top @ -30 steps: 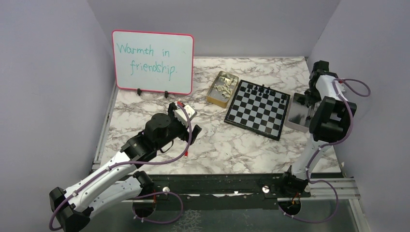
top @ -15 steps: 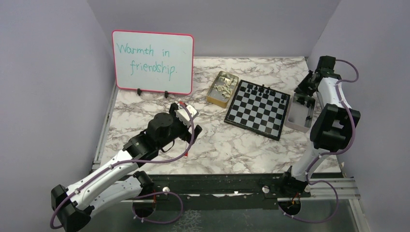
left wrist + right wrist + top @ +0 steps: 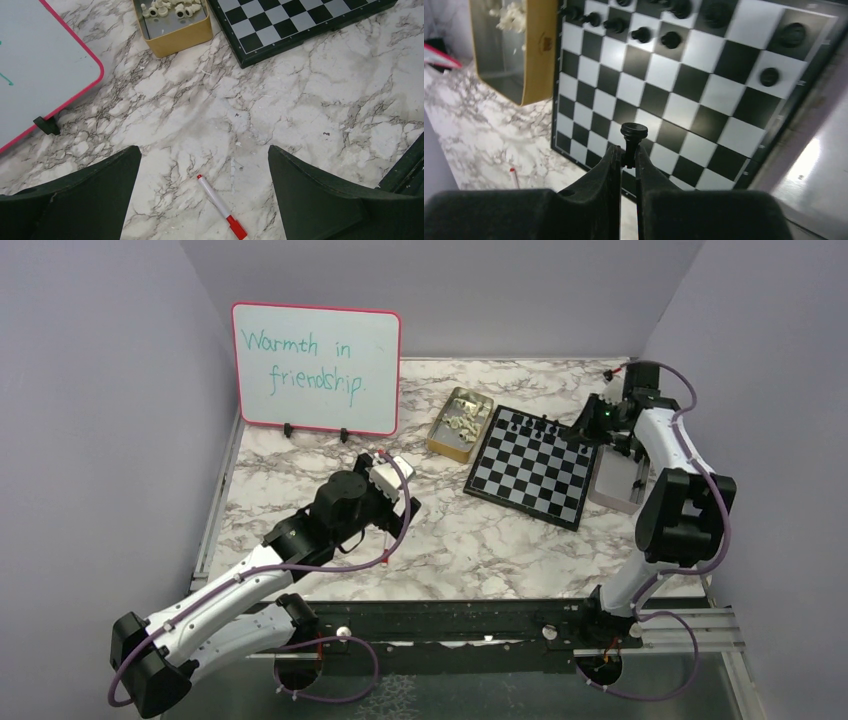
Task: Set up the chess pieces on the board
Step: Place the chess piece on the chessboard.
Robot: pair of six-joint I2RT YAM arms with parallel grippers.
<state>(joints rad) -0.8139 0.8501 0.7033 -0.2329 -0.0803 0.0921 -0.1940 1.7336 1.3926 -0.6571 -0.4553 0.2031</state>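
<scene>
Right tool [image 3: 626,162] is pinching a black piece [image 3: 634,132] by its stem, base sticking out beyond the fingertips, hovering over the board [image 3: 535,465] near the counter's [image 3: 480,540] far right corner, most squares sitting free. Left tool [image 3: 204,150] is gaping wide above the counter, marker [image 3: 220,205] lying below.

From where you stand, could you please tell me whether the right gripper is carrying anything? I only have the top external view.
Observer: Yes. In the right wrist view the right gripper is shut on a black chess piece, pinched by its stem above the board.
Operator: Thank you. And is the left gripper holding something?
Observer: No. The left wrist view shows the left gripper wide open and empty, above a red-tipped marker lying on the marble table.
</scene>
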